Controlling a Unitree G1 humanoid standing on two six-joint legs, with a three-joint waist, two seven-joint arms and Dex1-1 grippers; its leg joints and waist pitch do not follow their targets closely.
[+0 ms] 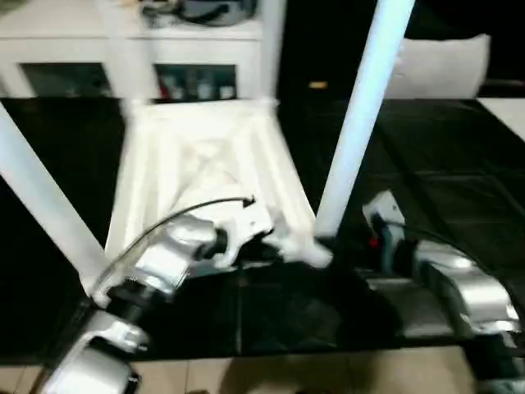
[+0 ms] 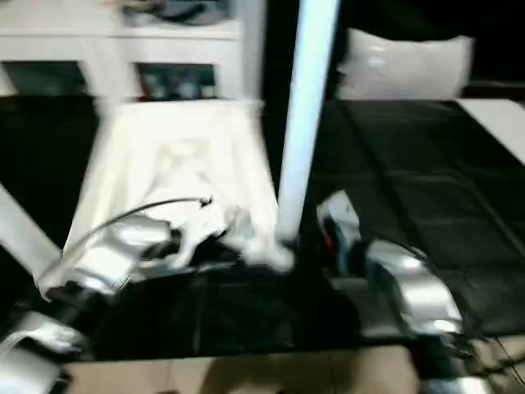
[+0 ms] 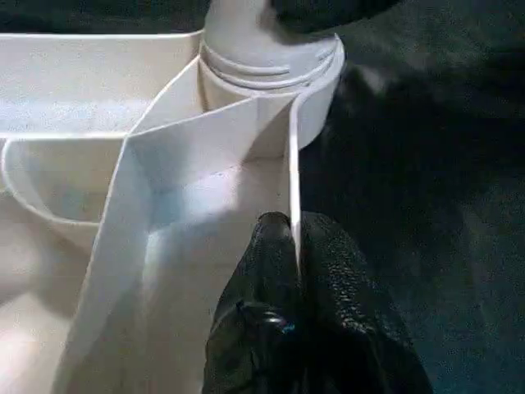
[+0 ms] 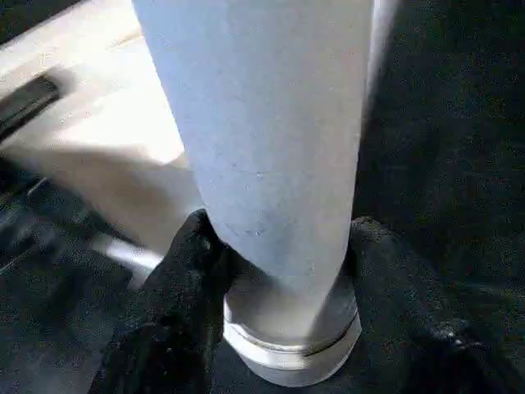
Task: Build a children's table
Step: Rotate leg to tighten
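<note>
While the white table top [image 1: 205, 172] lies upside down on the black worktable [image 1: 459, 180], with its ribs facing up, the robot is working at the near right corner. A long white leg [image 1: 361, 123] stands up out of the round corner socket [image 3: 275, 70] there. Other legs stand at other corners; one leans at the near left [image 1: 41, 205].

The left gripper [image 3: 291, 238] pinches the thin side wall of the table top, just beside that socket. One black finger is inside the wall and one is outside, squeezed tight on it. The right gripper [image 4: 279, 254] has its two black fingers on either side of the bottom of the leg, right above the socket. They look like they are hugging the leg.

I think the step now is pushing or turning this leg until it sits all the way in. To do it well, the left gripper should keep the table top from sliding or tipping. The right gripper should hold the leg low down and keep it straight over the socket. If the leg leans, it may jam or pop out. Slow, even pushing is best.
</note>
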